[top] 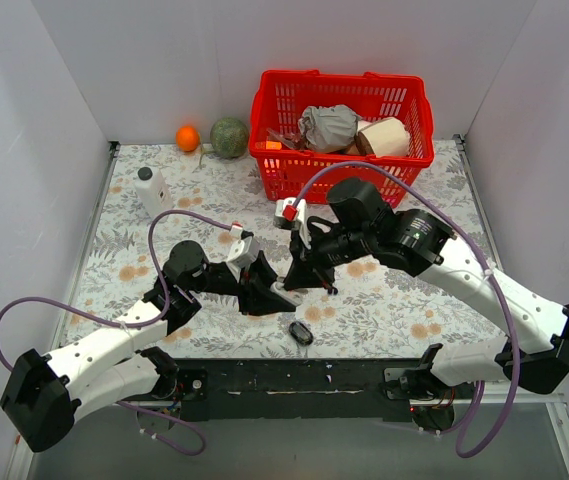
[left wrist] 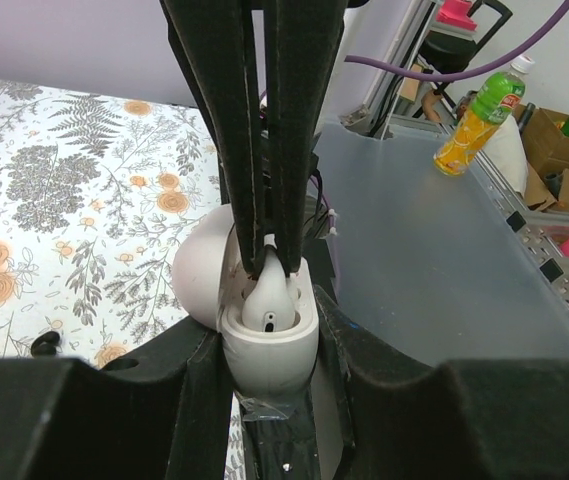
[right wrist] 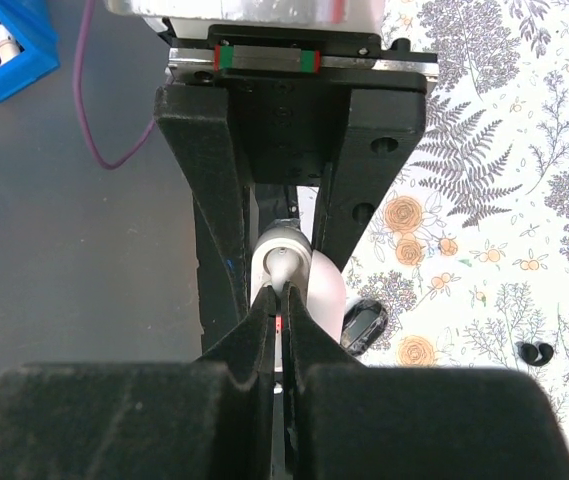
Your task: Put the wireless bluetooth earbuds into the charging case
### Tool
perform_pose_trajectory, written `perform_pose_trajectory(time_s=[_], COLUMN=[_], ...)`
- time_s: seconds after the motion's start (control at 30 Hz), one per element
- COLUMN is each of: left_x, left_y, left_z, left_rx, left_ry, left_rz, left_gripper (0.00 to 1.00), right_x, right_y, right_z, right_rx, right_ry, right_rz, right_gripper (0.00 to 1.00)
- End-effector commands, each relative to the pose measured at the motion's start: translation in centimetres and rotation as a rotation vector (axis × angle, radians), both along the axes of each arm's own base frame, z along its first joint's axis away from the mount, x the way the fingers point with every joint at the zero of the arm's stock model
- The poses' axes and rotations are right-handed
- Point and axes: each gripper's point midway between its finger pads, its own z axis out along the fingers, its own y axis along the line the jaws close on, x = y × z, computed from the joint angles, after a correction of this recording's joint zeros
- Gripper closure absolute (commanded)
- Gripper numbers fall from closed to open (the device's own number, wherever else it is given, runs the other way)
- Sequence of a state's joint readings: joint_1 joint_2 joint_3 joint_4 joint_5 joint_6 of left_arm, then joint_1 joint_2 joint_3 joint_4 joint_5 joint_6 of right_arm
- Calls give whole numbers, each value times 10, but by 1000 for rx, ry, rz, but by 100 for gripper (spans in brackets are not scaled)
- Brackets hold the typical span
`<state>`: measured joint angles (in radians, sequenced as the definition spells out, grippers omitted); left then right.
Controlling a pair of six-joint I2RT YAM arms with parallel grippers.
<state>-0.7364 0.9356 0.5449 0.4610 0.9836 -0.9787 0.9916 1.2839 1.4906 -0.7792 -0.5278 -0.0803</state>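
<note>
Top view: the left tool (top: 264, 292) and right tool (top: 302, 276) meet tip to tip over the near middle of the bench (top: 404, 315). Both tools mask the charging case here, so its seating cannot be confirmed from this view. A black oval object (top: 301, 333) lies on the bench just on the near side of them. Left wrist view: the left tool (left wrist: 269, 345) clamps the charging case (left wrist: 272, 368) by its sides, mouth up, with the lid (left wrist: 202, 275) swung open to the left. The right tool (left wrist: 271, 262) reaches in from above, fingers pressed on the top of a pale earbud (left wrist: 267, 308) that stands partly inside the case well. Right wrist view: the right tool (right wrist: 282, 303) is closed to a narrow slit, pinching the earbud (right wrist: 282, 265) over the case (right wrist: 326, 295). Step in hand: seating the earbud in its well. The next move probably calls for a short, straight push down, then release. Hold the case clamp firm, since a tilted earbud would likely bind.
</note>
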Motion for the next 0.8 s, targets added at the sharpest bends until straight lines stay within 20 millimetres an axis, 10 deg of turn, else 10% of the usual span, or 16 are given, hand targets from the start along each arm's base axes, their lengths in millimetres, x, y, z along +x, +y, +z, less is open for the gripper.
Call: perform_pose_trajectory(time_s=[0.0, 0.37, 0.77], left_x=[-4, -5, -5], left_y=[-1, 0, 2], left_z=[11, 9, 6], left_rx=[-34, -28, -31], left_ry=[-61, -76, -72], left_rz=[-25, -31, -13], left_gripper=[100, 100, 100], right_x=[-5, -1, 7], right_y=[-1, -3, 1], right_z=[0, -10, 17], right_rx=[-31, -116, -45], right_ry=[-20, -53, -86], right_rz=[29, -18, -80], right_gripper=[99, 98, 69])
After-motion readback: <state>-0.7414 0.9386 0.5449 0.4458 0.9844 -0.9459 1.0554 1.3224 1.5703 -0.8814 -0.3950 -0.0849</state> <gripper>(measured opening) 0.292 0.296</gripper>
